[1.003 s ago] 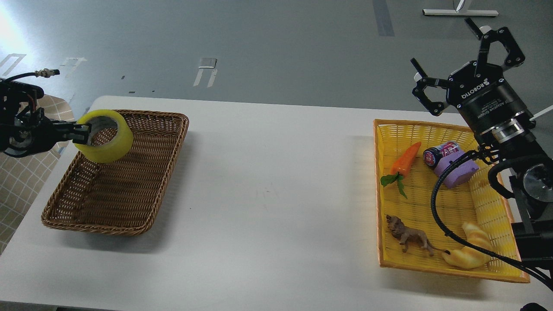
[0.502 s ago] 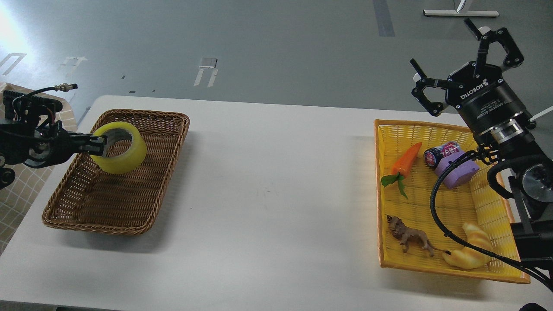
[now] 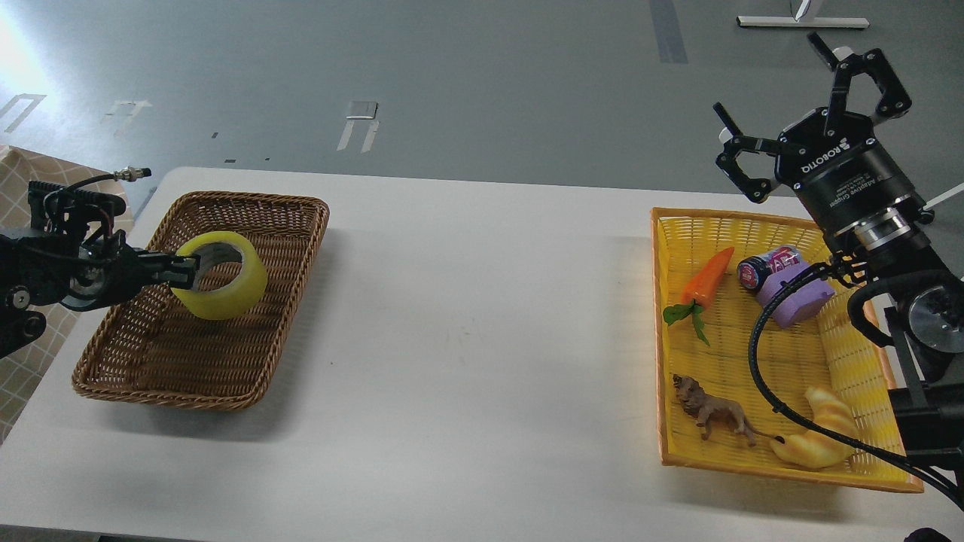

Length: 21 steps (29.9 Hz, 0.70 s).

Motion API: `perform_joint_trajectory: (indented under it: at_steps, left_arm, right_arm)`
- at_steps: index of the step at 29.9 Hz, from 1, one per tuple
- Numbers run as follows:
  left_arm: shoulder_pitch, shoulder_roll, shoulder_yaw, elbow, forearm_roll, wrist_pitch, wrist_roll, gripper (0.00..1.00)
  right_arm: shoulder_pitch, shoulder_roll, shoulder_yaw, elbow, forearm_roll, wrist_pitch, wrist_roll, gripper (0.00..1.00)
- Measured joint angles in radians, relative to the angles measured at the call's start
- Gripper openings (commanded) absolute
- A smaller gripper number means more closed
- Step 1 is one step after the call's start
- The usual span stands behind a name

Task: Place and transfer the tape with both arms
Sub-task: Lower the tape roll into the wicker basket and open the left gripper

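Observation:
The tape [image 3: 226, 290], a wide yellow roll with a pale core, hangs over the brown wicker basket [image 3: 286, 226] at the left. My left gripper [image 3: 185, 272] comes in from the left and is shut on the tape's near wall, one finger inside the hole. The roll lies tilted, hole facing up and away. My right gripper [image 3: 783, 113] is open and empty, raised above the far right corner of the yellow basket [image 3: 663, 339].
The yellow basket holds a toy carrot [image 3: 706, 280], a small jar [image 3: 768, 269] on a purple block [image 3: 798, 301], a toy lion [image 3: 712, 414] and a yellow croissant toy [image 3: 821, 440]. A black cable [image 3: 761, 361] loops over it. White table [image 3: 482, 339] between the baskets.
My left gripper has carried the tape to the right and downward, from the basket's far left corner to over its middle. The right arm has stayed still.

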<state>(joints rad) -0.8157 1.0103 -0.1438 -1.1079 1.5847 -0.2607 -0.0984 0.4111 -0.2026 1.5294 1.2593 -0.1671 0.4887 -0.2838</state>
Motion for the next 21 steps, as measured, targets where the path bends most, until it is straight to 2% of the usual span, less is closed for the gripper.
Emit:
perform_joint_trajectory:
  at_steps: [21]
  left_arm:
    - [0.024, -0.033, 0.001, 0.048, 0.000, 0.000, 0.001, 0.00]
  right_arm:
    - [0.002, 0.013, 0.000, -0.003, 0.000, 0.000, 0.000, 1.00]
